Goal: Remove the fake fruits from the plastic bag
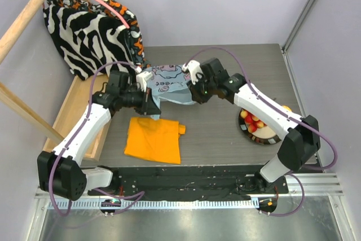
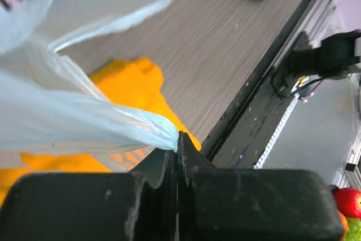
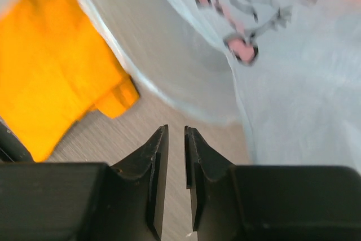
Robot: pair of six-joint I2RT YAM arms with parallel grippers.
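Observation:
The pale blue plastic bag (image 1: pixel 169 84) with a pink cartoon print hangs lifted above the table between my two arms. My left gripper (image 1: pixel 151 105) is shut on a bunched edge of the plastic bag (image 2: pixel 84 117), pinched right at the tips of the left gripper (image 2: pixel 179 139). My right gripper (image 1: pixel 194 93) is at the bag's right side. In the right wrist view the right gripper (image 3: pixel 176 131) has a narrow gap between its jaws with nothing in it, and the plastic bag (image 3: pixel 282 55) is just beyond. Several fake fruits (image 1: pixel 252 121) lie on a plate. What the bag holds is hidden.
The plate (image 1: pixel 271 137) stands at the right of the table. An orange folded cloth (image 1: pixel 153 139) lies below the bag, near the front. A zebra-striped cloth (image 1: pixel 84 32) leans at the back left beside a wooden frame (image 1: pixel 28 18).

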